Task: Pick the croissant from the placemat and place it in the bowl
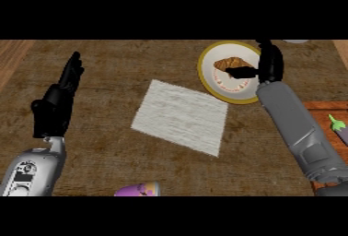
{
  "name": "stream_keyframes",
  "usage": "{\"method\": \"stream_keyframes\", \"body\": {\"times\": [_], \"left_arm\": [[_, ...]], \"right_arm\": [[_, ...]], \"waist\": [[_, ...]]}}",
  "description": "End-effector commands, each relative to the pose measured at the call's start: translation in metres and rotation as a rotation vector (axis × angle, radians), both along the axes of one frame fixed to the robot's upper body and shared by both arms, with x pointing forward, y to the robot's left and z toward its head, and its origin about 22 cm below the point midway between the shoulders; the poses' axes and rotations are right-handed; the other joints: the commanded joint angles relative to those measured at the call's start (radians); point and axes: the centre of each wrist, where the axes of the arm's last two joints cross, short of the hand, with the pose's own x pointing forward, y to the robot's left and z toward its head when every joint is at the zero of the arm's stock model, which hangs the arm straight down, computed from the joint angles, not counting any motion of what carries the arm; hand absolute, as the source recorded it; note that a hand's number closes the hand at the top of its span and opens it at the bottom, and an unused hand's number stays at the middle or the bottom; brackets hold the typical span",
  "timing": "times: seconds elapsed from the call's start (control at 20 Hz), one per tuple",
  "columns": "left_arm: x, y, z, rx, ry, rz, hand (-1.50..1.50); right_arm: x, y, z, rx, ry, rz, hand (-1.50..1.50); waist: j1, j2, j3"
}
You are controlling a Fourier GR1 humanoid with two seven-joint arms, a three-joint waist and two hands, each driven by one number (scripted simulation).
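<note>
The right hand [262,69] reaches over the right rim of a yellow-edged bowl [207,73], its thumb stretched left onto the croissant [231,63] and its fingers standing up on the far side of the wrist. Whether the thumb and fingers actually pinch the pastry I cannot tell; the thumb tip lies against the croissant's lower edge. The croissant sits inside the bowl, in its upper half, just left of the hand. Below and left of the hand, close to the bowl's rim, lies the pale placemat [182,115], tilted like a diamond on the brown counter [102,156]. To the right of the forearm, at the edge of the view, a small purple and green eggplant [339,129] rests on an orange-brown surface. Far across to the left, the left hand [58,99] stands near the edge with straight fingers pointing up, holding nothing. Near the bottom edge, between the two forearms, a purple cup [139,189] peeks in.
</note>
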Motion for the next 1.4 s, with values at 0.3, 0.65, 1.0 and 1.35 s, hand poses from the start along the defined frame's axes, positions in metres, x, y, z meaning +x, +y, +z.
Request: {"method": "stream_keyframes", "body": {"times": [0.3, 0.65, 1.0, 1.35], "left_arm": [[-0.004, -0.002, -0.004, 0.004, 0.018, 0.030, 0.00], [-0.002, 0.024, 0.007, 0.006, 0.035, 0.051, 0.00], [-0.021, 0.025, -0.022, 0.010, 0.028, 0.094, 0.00], [-0.017, 0.041, 0.006, 0.014, 0.041, 0.078, 0.00]], "right_arm": [[-0.008, -0.044, -0.012, 0.218, -0.119, 0.023, -1.50], [-0.029, -0.089, -0.032, 0.348, -0.119, 0.091, -1.50], [-0.066, -0.114, -0.053, 0.405, -0.134, 0.233, -1.50], [-0.108, -0.127, -0.063, 0.405, -0.138, 0.278, -1.50]], "waist": [[-0.036, -0.019, -0.003], [-0.063, -0.031, -0.004], [-0.082, -0.039, -0.005], [-0.079, -0.037, -0.005]]}}
